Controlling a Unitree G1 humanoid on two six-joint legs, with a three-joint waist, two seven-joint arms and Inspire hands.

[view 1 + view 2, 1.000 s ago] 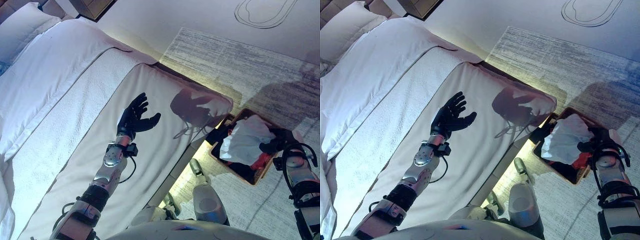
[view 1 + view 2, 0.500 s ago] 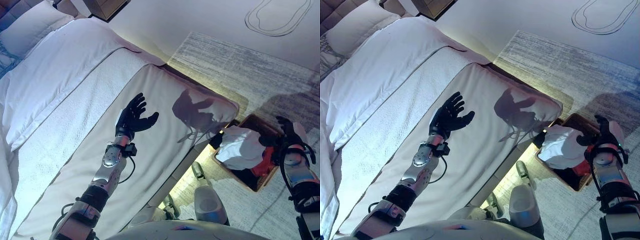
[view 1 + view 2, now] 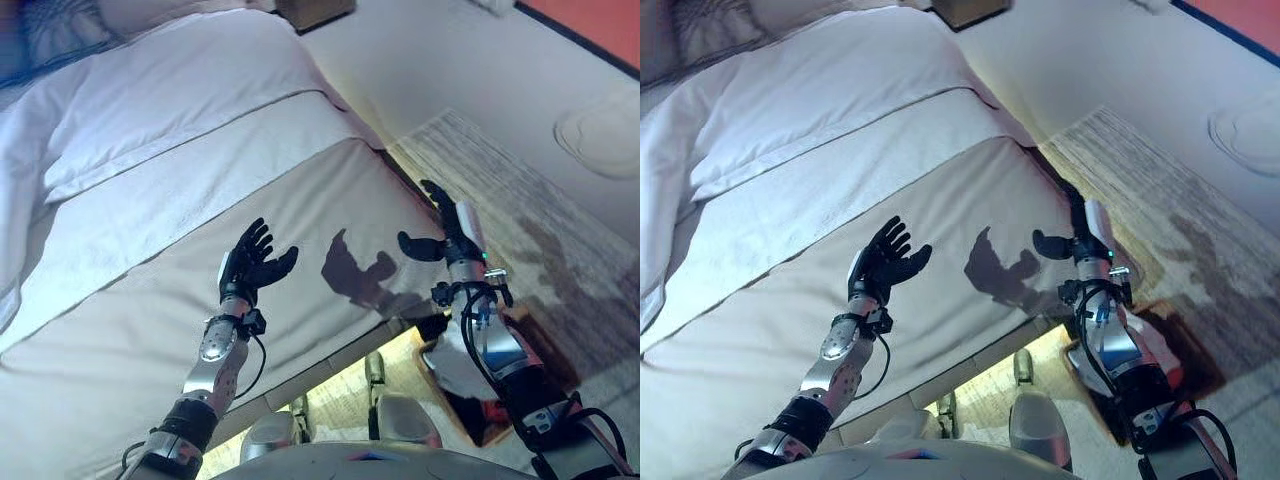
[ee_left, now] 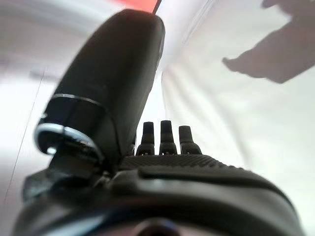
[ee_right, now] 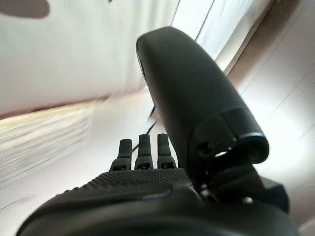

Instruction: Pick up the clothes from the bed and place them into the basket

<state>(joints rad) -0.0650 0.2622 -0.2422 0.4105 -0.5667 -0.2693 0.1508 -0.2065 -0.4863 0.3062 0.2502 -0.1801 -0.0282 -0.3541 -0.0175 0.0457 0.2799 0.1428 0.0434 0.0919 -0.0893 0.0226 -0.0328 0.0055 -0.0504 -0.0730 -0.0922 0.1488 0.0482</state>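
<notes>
My left hand (image 3: 250,266) is open and empty, held palm inward above the white bed (image 3: 150,150); its straight fingers (image 4: 167,137) show in the left wrist view. My right hand (image 3: 447,226) is open and empty, raised by the bed's foot corner, its fingers (image 5: 140,147) straight in the right wrist view. The brown basket (image 3: 556,352) stands on the floor beside the bed, partly hidden behind my right arm. White clothes (image 3: 450,366) and a red piece (image 3: 495,411) lie in it.
A patterned grey rug (image 3: 520,180) lies on the floor past the bed's foot. A wooden nightstand (image 3: 315,10) stands by the bed's head. Pillows (image 3: 150,12) lie at the head of the bed.
The camera has shifted. My right hand has risen from the basket to the bed's foot corner, open, with the white clothes left in the basket. My left hand stays raised and open.
</notes>
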